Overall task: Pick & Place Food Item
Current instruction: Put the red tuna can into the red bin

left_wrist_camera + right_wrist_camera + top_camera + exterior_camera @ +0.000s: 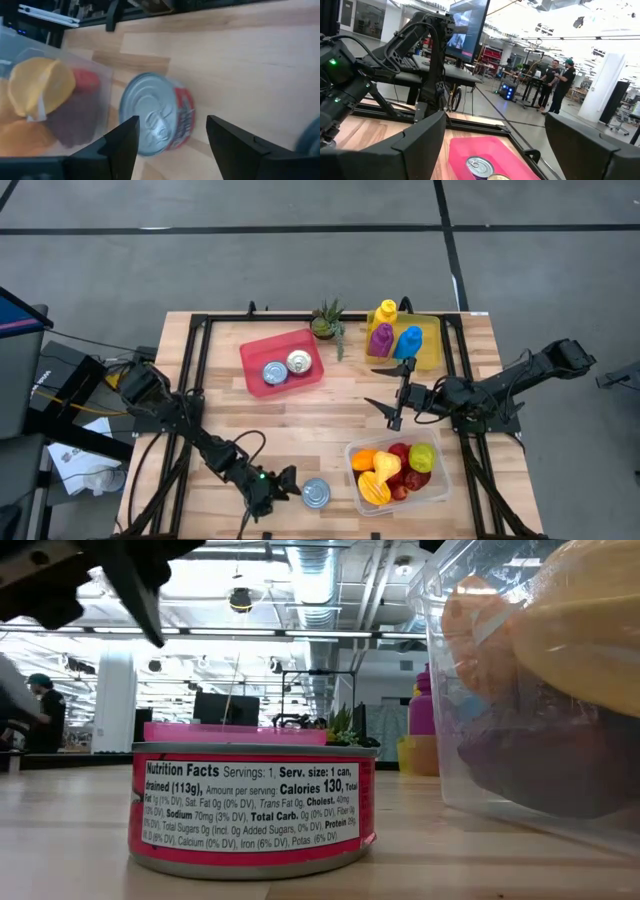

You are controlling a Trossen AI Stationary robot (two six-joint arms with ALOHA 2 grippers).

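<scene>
Room: an open workshop with ceiling pipes and bright lights; in the right wrist view two people (559,85) stand far behind the table, and in the low view another person (40,710) stands at the far left.
Table: a light wooden table (330,415) with a black frame along its edges.
Can on the table: a tin can (315,494) with a red label stands upright near the front edge, just left of the clear food tub (398,473); in the low view its nutrition label faces the camera (250,808).
Left gripper: the left gripper (284,484) sits low at the front of the table, just left of that can, its jaws spread apart and holding nothing; the left wrist view shows the can (157,114) ahead of the two fingers, not between them.
Right gripper: the right gripper (395,395) hovers at mid-table, between the yellow tray and the tub, its jaws wide apart and empty.
Clear tub: it holds mixed toy fruit in yellow, orange, red and green.
Red tray: a pink-red tray (282,361) at the back left carries two more cans (285,367).
Yellow tray: a yellow tray (430,343) at the back right holds yellow, purple and blue bottles (392,332).
Plant: a small potted plant (326,321) stands between the two trays.
</scene>
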